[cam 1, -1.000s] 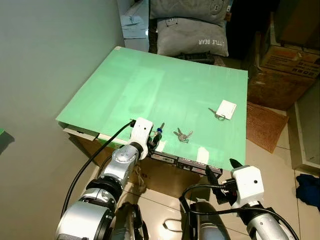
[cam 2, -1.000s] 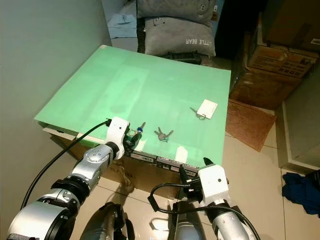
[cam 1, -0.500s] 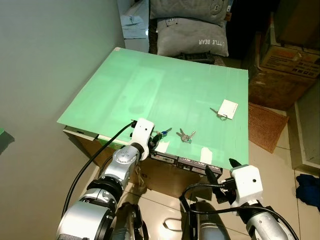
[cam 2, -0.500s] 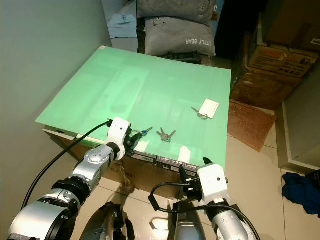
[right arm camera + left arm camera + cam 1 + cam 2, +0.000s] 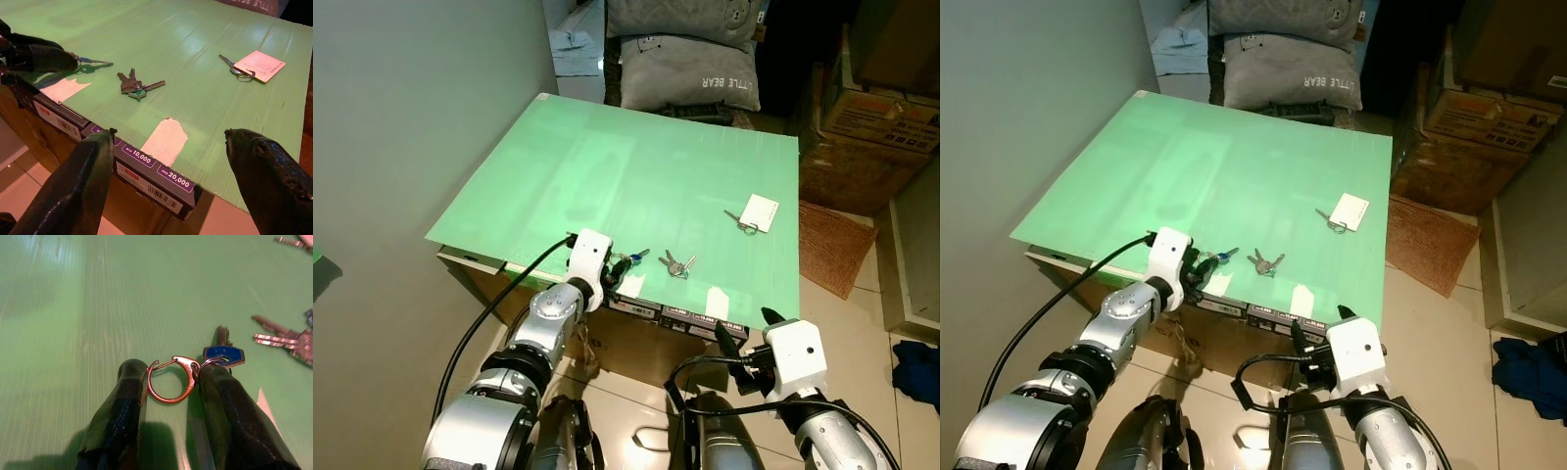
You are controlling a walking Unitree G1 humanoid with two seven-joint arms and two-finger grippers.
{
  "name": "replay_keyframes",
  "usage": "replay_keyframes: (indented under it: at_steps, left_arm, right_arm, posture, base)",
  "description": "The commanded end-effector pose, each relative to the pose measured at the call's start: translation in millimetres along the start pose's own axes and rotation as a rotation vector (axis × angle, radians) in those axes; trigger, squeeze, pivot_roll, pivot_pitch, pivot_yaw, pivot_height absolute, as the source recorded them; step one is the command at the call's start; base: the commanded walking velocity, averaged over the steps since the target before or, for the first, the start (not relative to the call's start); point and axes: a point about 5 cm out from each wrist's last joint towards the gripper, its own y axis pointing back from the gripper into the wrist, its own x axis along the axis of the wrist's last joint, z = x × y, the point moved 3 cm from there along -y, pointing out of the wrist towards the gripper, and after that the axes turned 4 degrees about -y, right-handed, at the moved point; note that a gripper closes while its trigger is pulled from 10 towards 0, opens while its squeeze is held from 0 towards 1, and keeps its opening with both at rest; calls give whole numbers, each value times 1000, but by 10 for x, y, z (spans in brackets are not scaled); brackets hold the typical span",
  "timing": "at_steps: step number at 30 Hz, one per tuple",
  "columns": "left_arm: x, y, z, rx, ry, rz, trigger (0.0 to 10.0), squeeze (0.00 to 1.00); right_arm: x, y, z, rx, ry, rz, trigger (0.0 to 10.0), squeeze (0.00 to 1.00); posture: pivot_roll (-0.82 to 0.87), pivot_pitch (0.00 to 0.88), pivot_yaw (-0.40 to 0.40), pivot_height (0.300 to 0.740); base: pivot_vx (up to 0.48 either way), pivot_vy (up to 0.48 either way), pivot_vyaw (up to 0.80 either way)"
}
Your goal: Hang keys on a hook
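On the near-left edge of the green board point(image 5: 646, 166), my left gripper point(image 5: 615, 266) is shut on a copper clip point(image 5: 169, 381). The clip sits between both black fingers point(image 5: 124, 406), and a blue-headed key point(image 5: 223, 354) hangs from it, lying flat on the board. A bunch of silver keys point(image 5: 674, 262) lies just to its right. A key with a white tag point(image 5: 756, 212) rests farther right. My right gripper point(image 5: 168, 134) hangs open just past the board's front edge, its fingers point(image 5: 83, 181) spread wide and holding nothing.
Pieces of pale tape point(image 5: 715, 302) sit on the front edge, above boxes with price labels point(image 5: 146, 164). Grey pillows point(image 5: 690, 69) lie behind the board, cardboard boxes point(image 5: 871, 137) and a brown mat point(image 5: 832, 245) to the right. A wall rises on the left.
The blue key has swung from pointing away from me to pointing right, still at my left gripper. The right arm has barely moved.
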Motion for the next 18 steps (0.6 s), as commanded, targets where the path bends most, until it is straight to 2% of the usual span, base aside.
replay_keyframes:
  at_steps: [1,4,5,7,8,13,15,16,18]
  left_arm:
    - [91,10,-30,-4,-2,53,0,0]
    - [253,28,-25,-24,-18,149,0,0]
    - [253,28,-25,-24,-18,149,0,0]
    - [379,76,-25,-47,-55,227,0,0]
    - [379,76,-25,-47,-55,227,0,0]
    - [554,221,-108,-96,-230,302,0,0]
    - [599,258,-139,-105,-268,316,0,0]
    - [639,291,-154,-118,-324,328,0,0]
    - [672,323,-136,-143,-371,346,0,0]
  right_arm:
    - [-48,18,19,-5,1,-16,10000,0]
    - [-32,-2,20,-9,-5,-11,10000,0]
    - [-32,-2,20,-9,-5,-11,10000,0]
    - [16,-33,46,-24,-34,1,10000,0]
    - [16,-33,46,-24,-34,1,10000,0]
    - [166,-164,252,-37,-148,3,10000,0]
    - [276,-213,284,3,-149,36,10000,0]
    - [352,-258,283,65,-132,40,10000,0]
    - [412,-288,282,117,-94,36,10000,0]
  posture:
    - [-262,176,36,661]
    - [-256,175,38,661]
    - [-256,175,38,661]
    - [-256,175,39,661]
    - [-256,175,39,661]
    - [-250,169,42,661]
    - [-247,167,43,661]
    - [-242,163,46,661]
    - [-240,159,49,661]
  base:
    - [0,0,0]
    - [0,0,0]
    - [0,0,0]
    - [0,0,0]
    - [0,0,0]
    - [0,0,0]
    - [0,0,0]
    - [0,0,0]
    - [0,0,0]
